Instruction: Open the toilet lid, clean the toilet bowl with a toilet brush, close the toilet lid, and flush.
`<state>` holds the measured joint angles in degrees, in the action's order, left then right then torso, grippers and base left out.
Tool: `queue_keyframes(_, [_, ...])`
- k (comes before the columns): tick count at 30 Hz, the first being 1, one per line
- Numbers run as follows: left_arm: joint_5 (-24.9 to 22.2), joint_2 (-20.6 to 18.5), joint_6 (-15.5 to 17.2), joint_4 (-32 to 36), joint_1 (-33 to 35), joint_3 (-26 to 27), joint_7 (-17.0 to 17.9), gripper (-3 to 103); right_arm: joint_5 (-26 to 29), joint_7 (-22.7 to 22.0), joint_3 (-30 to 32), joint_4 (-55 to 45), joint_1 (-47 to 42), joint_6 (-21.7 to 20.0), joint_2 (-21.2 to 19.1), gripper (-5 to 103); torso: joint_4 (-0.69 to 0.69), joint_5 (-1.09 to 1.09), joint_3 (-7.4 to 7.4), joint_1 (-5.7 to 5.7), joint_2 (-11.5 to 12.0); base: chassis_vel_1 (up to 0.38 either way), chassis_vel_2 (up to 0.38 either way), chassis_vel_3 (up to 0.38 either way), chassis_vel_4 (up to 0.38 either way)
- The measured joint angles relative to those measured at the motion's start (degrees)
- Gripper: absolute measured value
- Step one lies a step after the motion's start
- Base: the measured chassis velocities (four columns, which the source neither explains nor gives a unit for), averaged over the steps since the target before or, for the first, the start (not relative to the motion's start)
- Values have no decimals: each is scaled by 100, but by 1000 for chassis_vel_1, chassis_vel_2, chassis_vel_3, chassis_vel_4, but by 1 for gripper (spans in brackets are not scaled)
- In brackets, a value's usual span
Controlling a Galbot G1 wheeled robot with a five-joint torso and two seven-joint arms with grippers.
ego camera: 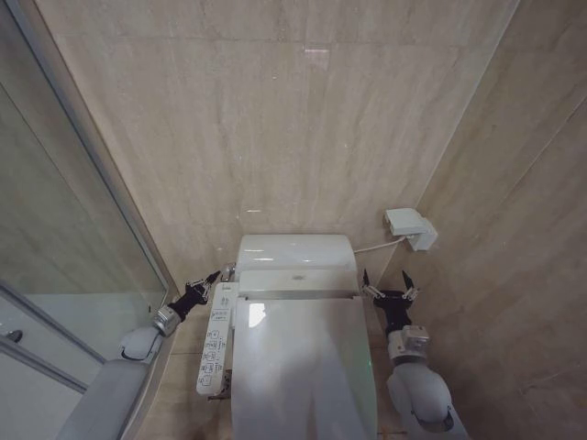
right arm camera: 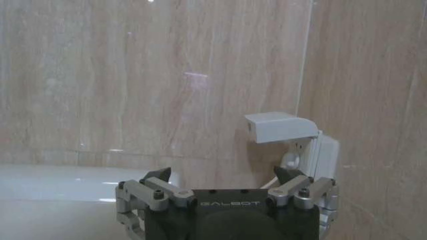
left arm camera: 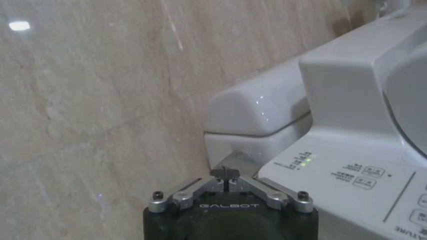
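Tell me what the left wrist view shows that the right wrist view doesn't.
Left wrist view alone: the shut left gripper beside the toilet's button panel, where a small green light glows, with the lid's curved edge past it. Right wrist view alone: the open right gripper facing the covered wall socket in the corner. Both share the beige tiled wall and the toilet's white rear housing.

Toilet lid (ego camera: 303,367): glossy white oval cover, lay shut and flat over the bowl, between the two sets of fingers and nearer the camera than both.

Toilet bowl (ego camera: 295,252): white ceramic, floor-standing against the tiled wall; long white button panel (ego camera: 216,341) ran along its side, just beside the left fingertips (ego camera: 223,273).
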<state>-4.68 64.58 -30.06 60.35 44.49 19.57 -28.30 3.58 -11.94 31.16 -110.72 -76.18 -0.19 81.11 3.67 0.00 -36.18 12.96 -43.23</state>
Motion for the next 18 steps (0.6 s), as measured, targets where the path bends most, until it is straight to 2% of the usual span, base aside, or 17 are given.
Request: queue_keyframes(18, [66, 170, -16, -355, -192, -108, -127, 0, 0, 0, 0, 0, 0, 0, 0, 100, -2, 1, 1, -1, 0, 0, 0, 0, 0])
